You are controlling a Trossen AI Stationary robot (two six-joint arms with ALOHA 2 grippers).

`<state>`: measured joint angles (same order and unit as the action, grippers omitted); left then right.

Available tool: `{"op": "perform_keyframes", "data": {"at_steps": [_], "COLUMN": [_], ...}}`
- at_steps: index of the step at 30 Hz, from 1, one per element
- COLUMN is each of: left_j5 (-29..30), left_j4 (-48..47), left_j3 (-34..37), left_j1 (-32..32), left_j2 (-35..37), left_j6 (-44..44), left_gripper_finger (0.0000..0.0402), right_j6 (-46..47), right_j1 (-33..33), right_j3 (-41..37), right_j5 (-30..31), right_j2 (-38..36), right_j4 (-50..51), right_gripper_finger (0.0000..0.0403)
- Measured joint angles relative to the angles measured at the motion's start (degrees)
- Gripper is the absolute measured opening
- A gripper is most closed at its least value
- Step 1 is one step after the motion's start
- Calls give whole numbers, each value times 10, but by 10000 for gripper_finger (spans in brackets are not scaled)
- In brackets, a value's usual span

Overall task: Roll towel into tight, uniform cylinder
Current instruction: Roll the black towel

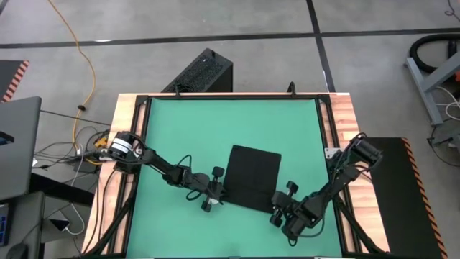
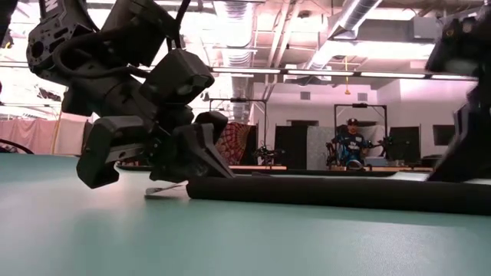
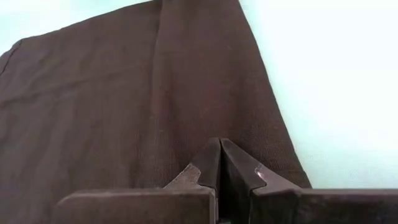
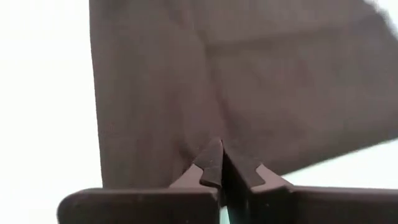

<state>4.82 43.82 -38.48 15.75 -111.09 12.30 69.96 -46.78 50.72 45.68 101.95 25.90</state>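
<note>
High view: black ribbed box beyond green mat, towel.

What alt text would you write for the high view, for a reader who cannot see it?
A flat black cloth towel lies on a green mat, with both dark robot arms at its near edge: the left gripper at one near corner, the right gripper at the other.

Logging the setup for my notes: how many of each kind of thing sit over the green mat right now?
Towel, black: 1
Left claw: 1
Right claw: 1
Green mat: 1
Total: 4
</note>
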Motion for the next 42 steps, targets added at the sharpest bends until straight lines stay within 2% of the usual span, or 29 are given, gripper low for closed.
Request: {"op": "perform_keyframes", "data": {"at_steps": [3,9,15,18,21,26,30,38,42], "left_j5": [0,0,-14,-16,-16,-16,-16,-41,-54], "left_j4": [-8,-16,-27,-32,-43,-58,-64,-67,-69], "left_j3": [0,0,0,0,0,0,0,0,0], "left_j1": [0,0,0,0,0,-1,-4,-21,-29], "left_j2": [0,0,0,0,0,1,1,1,1], "left_j6": [-9,-24,-41,-42,-44,-44,-37,-36,-36], "left_gripper_finger": [0,0,0,0,0,0,0,0,0], "right_j6": [-37,-190,-314,-347,-359,-345,-314,-202,-156], "right_j1": [-5,-27,-40,-32,-17,-1,-6,-38,-43], "right_j3": [32,92,109,107,108,104,73,-15,-76], "right_j5": [28,39,27,18,18,-16,-21,26,27], "right_j2": [-16,-43,-9,23,40,53,53,50,49], "right_j4": [47,31,-68,-75,-71,-28,-22,-93,-149], "right_gripper_finger": [41,89,191,250,286,295,292,291,291]}}
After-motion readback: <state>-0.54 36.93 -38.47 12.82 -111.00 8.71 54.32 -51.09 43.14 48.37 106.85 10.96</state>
